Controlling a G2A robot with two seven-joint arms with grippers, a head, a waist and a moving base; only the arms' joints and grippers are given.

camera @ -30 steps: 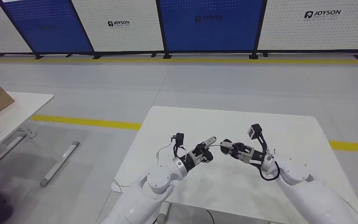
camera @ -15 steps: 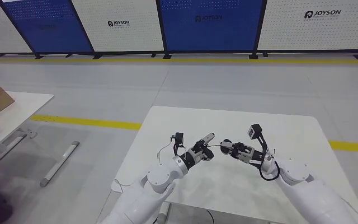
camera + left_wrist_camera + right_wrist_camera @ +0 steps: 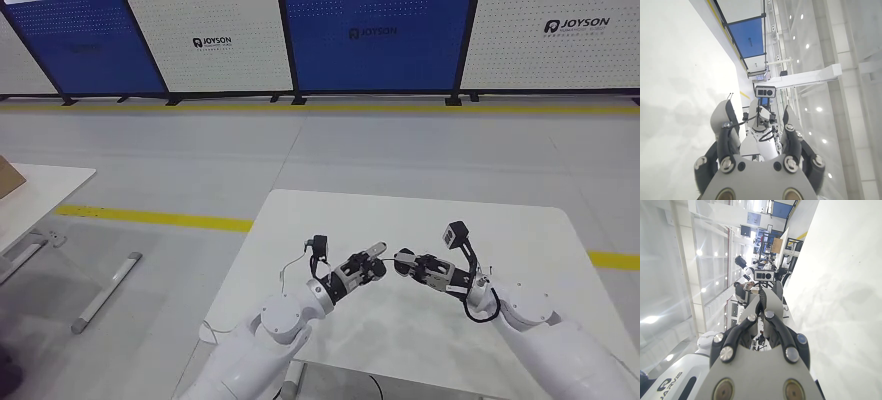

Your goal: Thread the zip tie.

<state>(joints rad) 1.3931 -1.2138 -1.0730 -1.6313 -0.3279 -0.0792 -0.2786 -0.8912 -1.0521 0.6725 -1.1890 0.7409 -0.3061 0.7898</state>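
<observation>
A thin black zip tie [image 3: 745, 120] hangs in the air between the two grippers above the white table [image 3: 420, 330]. My right gripper [image 3: 761, 294] is shut on one end of the tie. It shows from the front in the left wrist view as the right gripper [image 3: 762, 117]. My left gripper [image 3: 757, 106] is open, its jaws spread wide. The tie's free end lies against one of the left gripper's fingers [image 3: 725, 115] and is not clamped. In the top view the left gripper [image 3: 368, 260] and right gripper [image 3: 405, 262] face each other, with the zip tie [image 3: 388, 262] as a short line between them.
Two short black stalks [image 3: 730, 95] stand out at the table's surface beyond the left fingers. The table's far edge [image 3: 410, 195] meets grey floor with a yellow line [image 3: 150, 215]. Another white table [image 3: 40, 190] stands off to the left.
The left gripper's upper finger was a little higher half a second ago and is now closing toward the tie. The right arm has held still.
</observation>
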